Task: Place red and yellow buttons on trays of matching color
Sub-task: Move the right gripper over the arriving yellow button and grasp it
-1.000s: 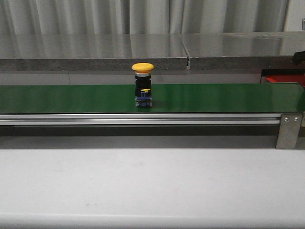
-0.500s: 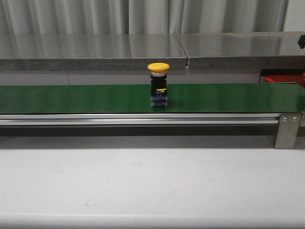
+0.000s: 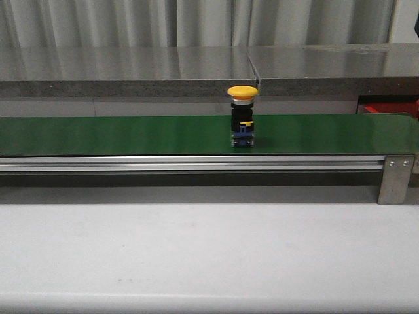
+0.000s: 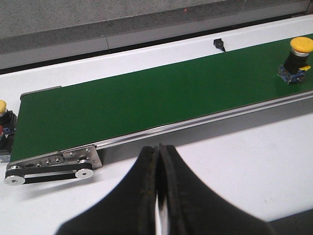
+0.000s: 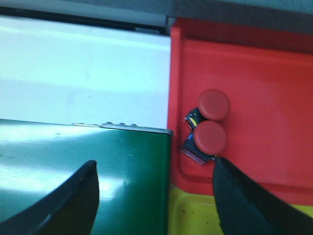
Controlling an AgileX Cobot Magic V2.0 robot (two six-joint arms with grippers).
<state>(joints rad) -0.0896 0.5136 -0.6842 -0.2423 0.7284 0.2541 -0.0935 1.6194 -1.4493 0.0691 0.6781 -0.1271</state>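
Now, quick pass, biggest thing first:
conveyor belt (image 3: 131, 134): green, spans the front view side to side; its right end butts against the trays in the right wrist view.
red tray (image 5: 254, 83): at the belt's right end, only a sliver shows at 3 o'clock in the front view; two red buttons (image 5: 210, 137) sit in it, touching each other.
yellow tray (image 5: 195, 215): a strip shows beside the red tray; contents cannot be seen.
right gripper (image 5: 154, 196): jaws spread wide, nothing between them, hanging over the belt end and tray edge.
left gripper (image 4: 159, 196): fingers pressed together, holding nothing, parked off the belt above the white table.
yellow button (image 3: 243, 116): upright on the belt, just right of centre in the front view, well apart from both grippers.
extra buttons (image 4: 4, 122): a cluster past the belt's left end, partly cut off.
step: right gripper on its way to the yellow button, pick not yet begun.
next move, my guess: right gripper drops over the button cap as it nears the belt end, closes, carries it to the yellow tray.
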